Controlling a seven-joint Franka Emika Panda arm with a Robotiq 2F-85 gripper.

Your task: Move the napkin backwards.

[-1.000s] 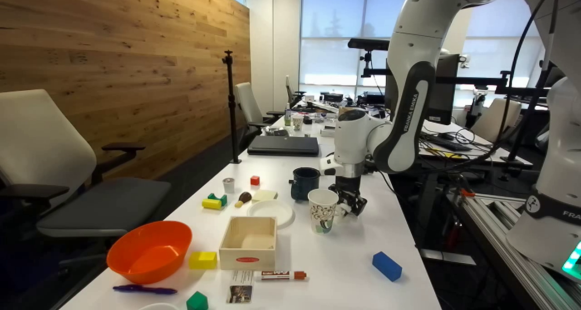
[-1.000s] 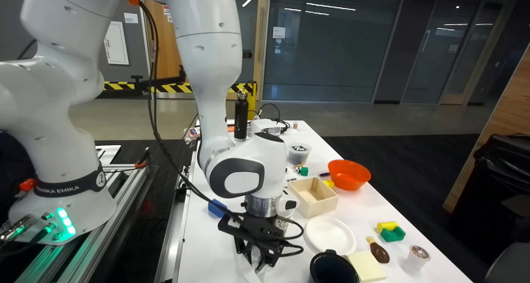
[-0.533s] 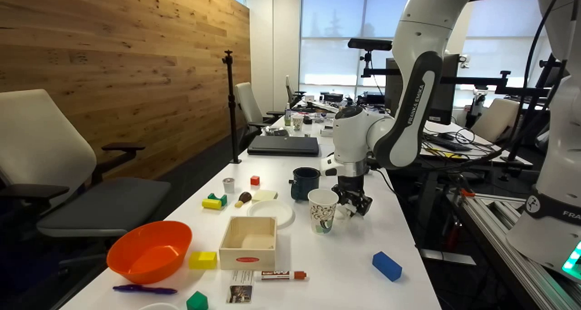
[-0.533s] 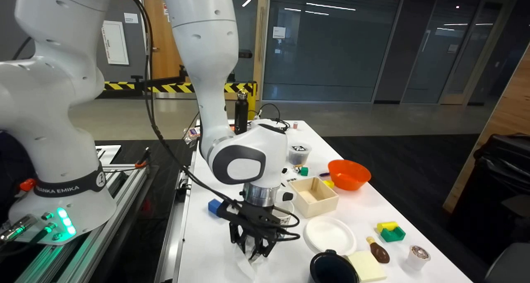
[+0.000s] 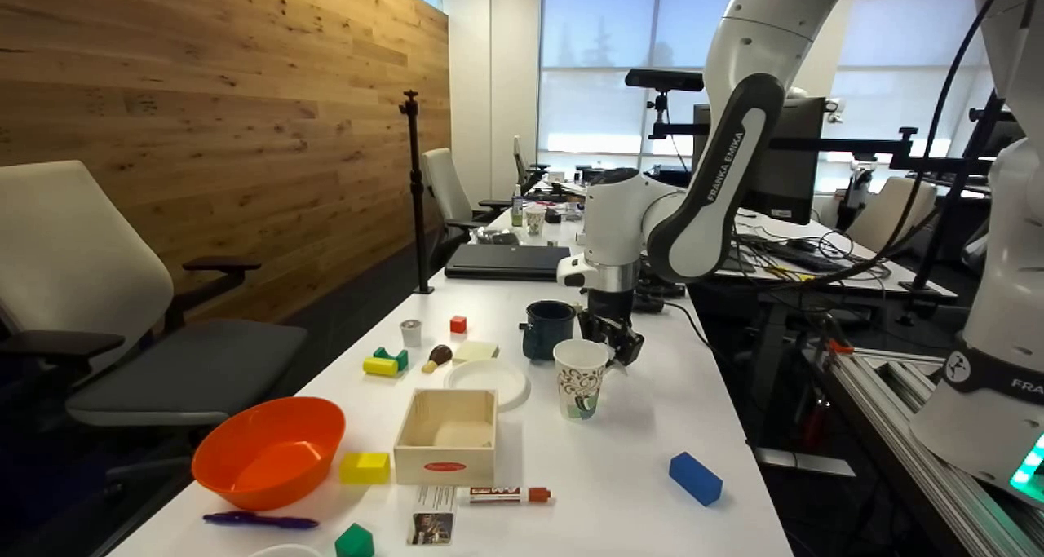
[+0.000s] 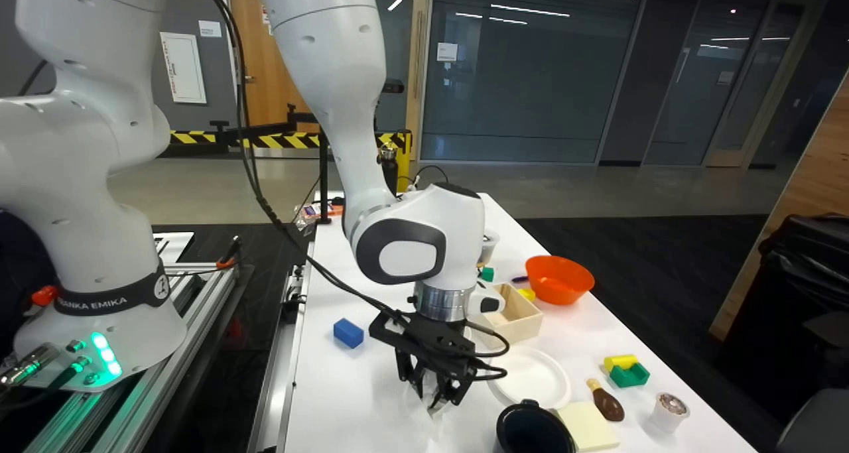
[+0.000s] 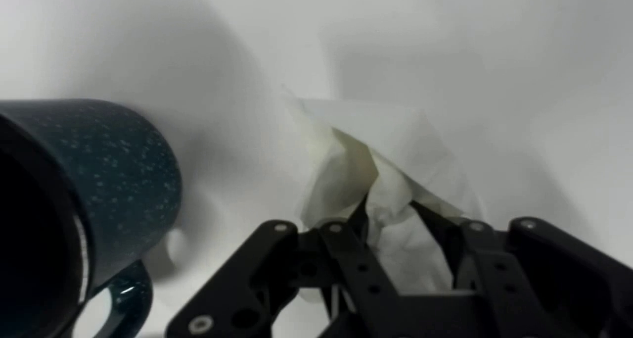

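The pincer [image 6: 436,400] holds the crumpled napkin [image 7: 395,189] pinched low at the bench [image 5: 612,492], near the mug [image 7: 126,179] but apart from it. Whether the napkin touches the bench, I cannot tell.

In an exterior view, FRANKA EMIKA runs up the arm [image 5: 724,170], at two o'clock; FRA, cut by the view's edge, stands on the base band [image 5: 991,372], between three and four; print on the marker [image 5: 506,496] and card [image 5: 432,518], near six, is too small to read; in an exterior view the base band [image 6: 89,303] reads RANKA EMIKA, between eight and nine; red print on the wall panel [image 6: 180,67], at ten, is illegible.
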